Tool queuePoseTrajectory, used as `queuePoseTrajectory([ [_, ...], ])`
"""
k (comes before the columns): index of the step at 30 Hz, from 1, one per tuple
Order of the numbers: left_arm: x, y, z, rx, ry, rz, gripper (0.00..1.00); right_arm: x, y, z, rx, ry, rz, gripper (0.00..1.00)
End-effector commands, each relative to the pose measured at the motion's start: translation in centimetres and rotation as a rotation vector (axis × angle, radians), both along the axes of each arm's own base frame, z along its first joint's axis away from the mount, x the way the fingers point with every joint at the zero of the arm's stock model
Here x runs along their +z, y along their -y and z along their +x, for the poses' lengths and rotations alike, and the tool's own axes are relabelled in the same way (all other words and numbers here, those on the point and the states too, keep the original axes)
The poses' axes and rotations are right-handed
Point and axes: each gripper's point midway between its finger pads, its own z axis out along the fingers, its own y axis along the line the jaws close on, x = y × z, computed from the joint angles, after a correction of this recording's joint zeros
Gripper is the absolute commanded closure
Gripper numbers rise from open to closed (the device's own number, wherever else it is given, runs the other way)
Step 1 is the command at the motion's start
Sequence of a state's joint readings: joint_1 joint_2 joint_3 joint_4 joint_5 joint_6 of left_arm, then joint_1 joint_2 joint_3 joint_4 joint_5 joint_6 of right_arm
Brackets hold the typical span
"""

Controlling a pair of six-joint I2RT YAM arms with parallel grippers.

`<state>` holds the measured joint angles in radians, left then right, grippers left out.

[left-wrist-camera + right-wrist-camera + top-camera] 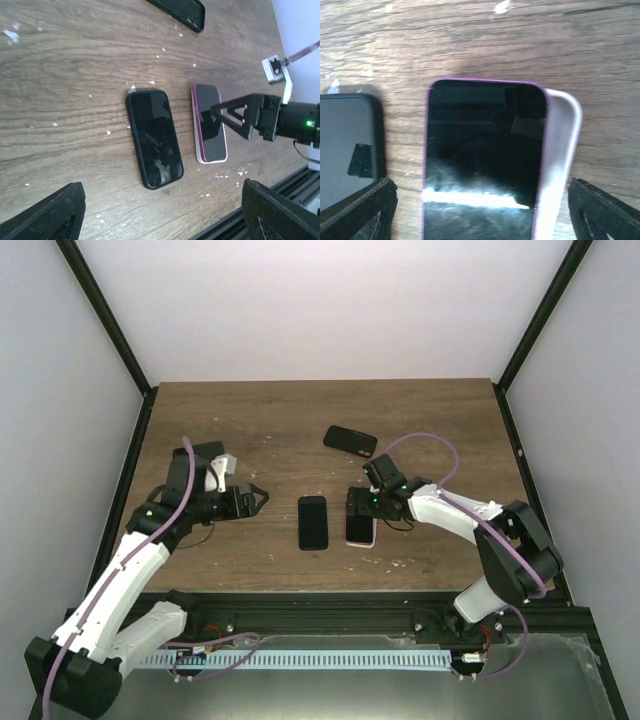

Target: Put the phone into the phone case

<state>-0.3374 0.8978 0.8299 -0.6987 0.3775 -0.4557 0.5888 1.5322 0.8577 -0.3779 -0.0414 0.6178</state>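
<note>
Black, spread wide and holding nothing: find the right gripper [479, 189] just above the purple phone [480, 145], lying crooked on the white case [562, 150] with one case edge poking out. Slide the phone over to match the edges, then press down softly, flat and even. Leave the left gripper [258, 499], open too and empty, near the black phone [312, 522].
</note>
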Motion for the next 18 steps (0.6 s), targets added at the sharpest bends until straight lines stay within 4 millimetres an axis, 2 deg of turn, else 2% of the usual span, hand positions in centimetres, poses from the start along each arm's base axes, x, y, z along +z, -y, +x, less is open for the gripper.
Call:
queuePoseTrajectory([
  [1,0.3,2.1,0.5,-0.043,-0.006,-0.024,0.14,0.2,0.9,1.1,-0.027,0.033,0.043,0.08],
  [4,0.3,2.8,0.9,-0.053,-0.026,-0.026,0.15,-0.1,1.4,1.5,-0.038,0.035,0.017,0.06],
  [8,0.4,3.3,1.5,-0.042,-0.033,-0.041,0.16,-0.9,1.3,2.0,-0.024,0.019,0.08,0.04],
  [13,-1.1,3.3,1.9,-0.012,-0.079,-0.038,0.18,-2.0,1.1,2.3,-0.007,0.011,0.083,0.05],
  [18,-2.3,3.9,2.2,-0.01,-0.11,-0.048,0.2,-2.1,-0.5,2.1,0.064,0.019,0.15,0.09],
])
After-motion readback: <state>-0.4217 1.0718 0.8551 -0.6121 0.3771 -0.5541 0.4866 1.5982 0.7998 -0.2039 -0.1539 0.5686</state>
